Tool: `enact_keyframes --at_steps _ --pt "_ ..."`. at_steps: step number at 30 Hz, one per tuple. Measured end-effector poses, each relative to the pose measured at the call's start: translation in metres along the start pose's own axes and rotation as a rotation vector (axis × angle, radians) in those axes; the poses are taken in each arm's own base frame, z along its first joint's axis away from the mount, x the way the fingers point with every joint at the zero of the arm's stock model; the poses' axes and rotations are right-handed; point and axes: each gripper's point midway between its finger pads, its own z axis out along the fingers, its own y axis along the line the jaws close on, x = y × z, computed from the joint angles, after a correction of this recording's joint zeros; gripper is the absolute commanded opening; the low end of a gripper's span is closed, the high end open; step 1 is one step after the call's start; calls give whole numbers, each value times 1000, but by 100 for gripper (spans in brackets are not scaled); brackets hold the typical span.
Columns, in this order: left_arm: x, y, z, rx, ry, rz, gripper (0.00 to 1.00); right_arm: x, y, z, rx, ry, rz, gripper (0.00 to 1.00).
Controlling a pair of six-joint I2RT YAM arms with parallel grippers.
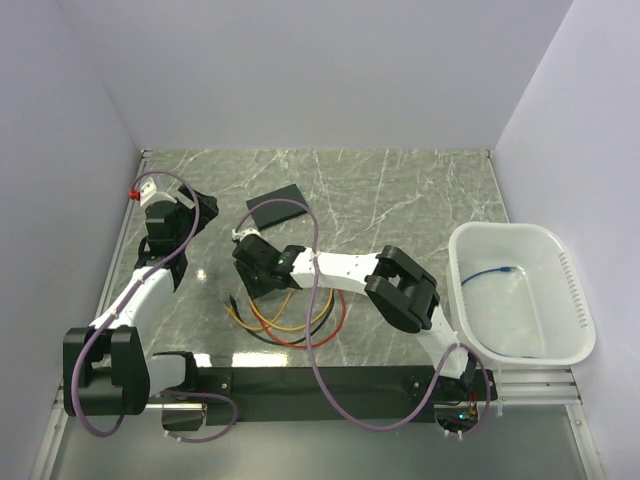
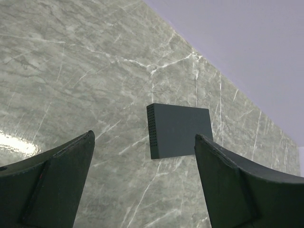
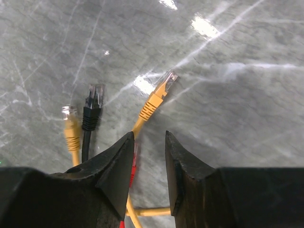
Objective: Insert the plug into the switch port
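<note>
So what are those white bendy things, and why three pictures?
They are a robot's left arm and right arm, on a marble table. One picture looks down from above. The others come from a camera on each wrist, showing that arm's own black fingers. The left gripper is wide open, facing the switch, a flat black box. The right gripper hovers over an orange plug, a black plug and a yellow plug. The orange cable runs between its fingers; I cannot tell whether they pinch it. A white tub holds a blue cable.
</note>
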Motion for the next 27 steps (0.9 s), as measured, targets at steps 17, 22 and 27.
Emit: enact_keyframes --at_steps 17,22,27 --pt "0 1 -1 -15 1 -50 90 4 11 7 -61 -1 2 37" --pt "-3 -2 1 -18 0 -58 88 5 12 7 -61 0 -6 16" --pt "-2 -8 4 -6 8 -58 85 14 -1 5 -16 -10 -11 0"
